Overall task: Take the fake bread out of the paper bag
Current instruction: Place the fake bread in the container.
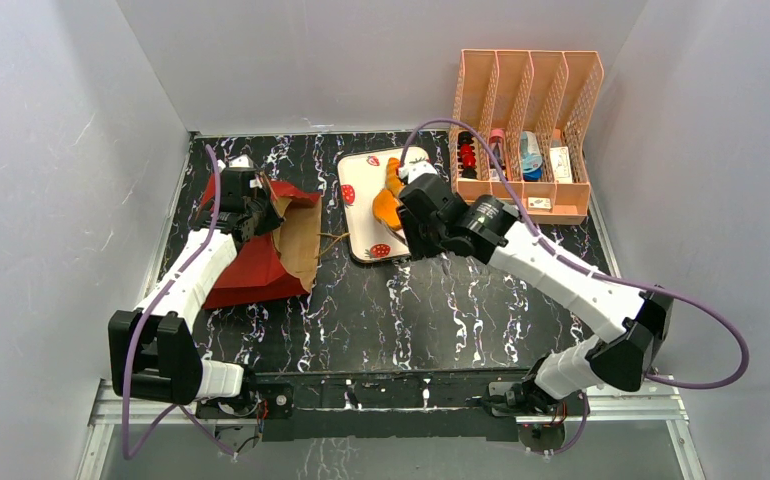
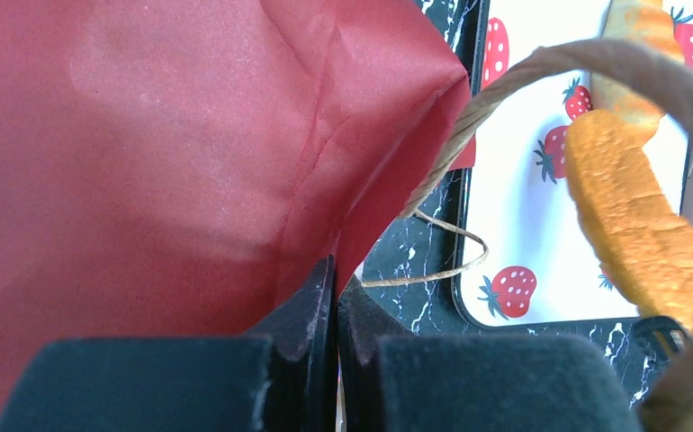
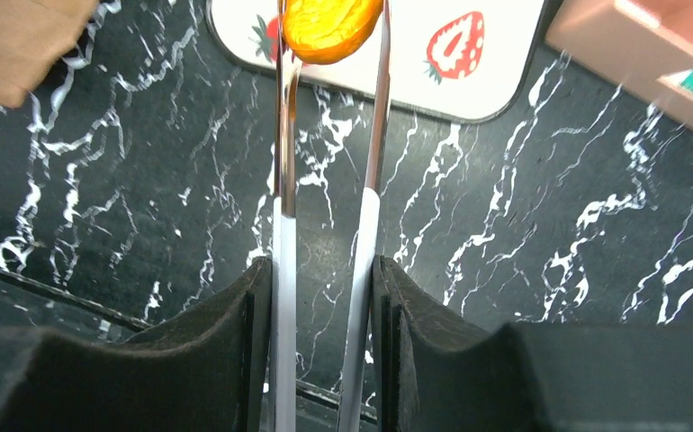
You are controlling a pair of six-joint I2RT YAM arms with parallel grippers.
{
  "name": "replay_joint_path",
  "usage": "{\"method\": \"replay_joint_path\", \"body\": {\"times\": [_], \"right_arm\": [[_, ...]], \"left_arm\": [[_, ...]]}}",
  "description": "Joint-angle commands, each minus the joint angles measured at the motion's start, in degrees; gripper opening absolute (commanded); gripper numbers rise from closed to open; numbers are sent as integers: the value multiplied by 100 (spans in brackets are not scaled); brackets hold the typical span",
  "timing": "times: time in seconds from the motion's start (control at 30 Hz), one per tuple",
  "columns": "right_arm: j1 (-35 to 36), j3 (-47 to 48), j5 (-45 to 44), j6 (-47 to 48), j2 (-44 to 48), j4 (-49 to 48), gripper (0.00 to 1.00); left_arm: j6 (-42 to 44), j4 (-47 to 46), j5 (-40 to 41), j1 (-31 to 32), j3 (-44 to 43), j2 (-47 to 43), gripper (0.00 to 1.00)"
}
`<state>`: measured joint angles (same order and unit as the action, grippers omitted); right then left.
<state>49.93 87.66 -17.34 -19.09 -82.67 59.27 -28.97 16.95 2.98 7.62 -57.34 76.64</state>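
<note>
The paper bag point(image 1: 261, 262) lies on its side at the left, red with a brown mouth facing the tray. My left gripper point(image 1: 251, 213) is shut on its red edge point(image 2: 145, 162), the fingers point(image 2: 311, 306) pinching the paper, and a twine handle point(image 2: 523, 76) loops in front of them. My right gripper point(image 3: 322, 279) is shut on metal tongs point(image 3: 284, 180), whose tips clamp an orange piece of fake bread point(image 3: 329, 27) over the near edge of the strawberry-print tray point(image 3: 505, 54). Orange bread point(image 1: 389, 195) lies on the tray point(image 1: 361, 180), also in the left wrist view point(image 2: 631, 216).
A peach slotted organizer point(image 1: 526, 140) with small items stands at the back right, close behind the right arm. The black marble tabletop point(image 1: 441, 310) spreads between the bag and the arm bases. White walls enclose the left, back and right sides.
</note>
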Motion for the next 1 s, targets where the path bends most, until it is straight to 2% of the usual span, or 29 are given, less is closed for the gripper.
{"method": "replay_joint_path", "body": {"times": [0.0,0.3,0.7,0.87,0.9,0.97], "right_arm": [[-106,-735,213,-272,243,-1066,0],[-227,-1478,258,-427,-294,-2282,0],[-640,-990,408,-280,-1908,-3227,0],[-690,-749,463,-282,-2295,-3412,0],[-703,-758,494,-280,-2325,-3456,3],[-735,-759,594,-288,-2387,-3497,17]], "left_arm": [[88,132,-73,-19,-149,-152,0],[175,139,-243,-15,-53,-317,0],[249,172,-387,-4,-57,-358,0],[357,125,-515,2,-92,-360,0],[376,124,-530,3,-97,-360,0],[405,120,-563,3,-93,-359,0]]}}
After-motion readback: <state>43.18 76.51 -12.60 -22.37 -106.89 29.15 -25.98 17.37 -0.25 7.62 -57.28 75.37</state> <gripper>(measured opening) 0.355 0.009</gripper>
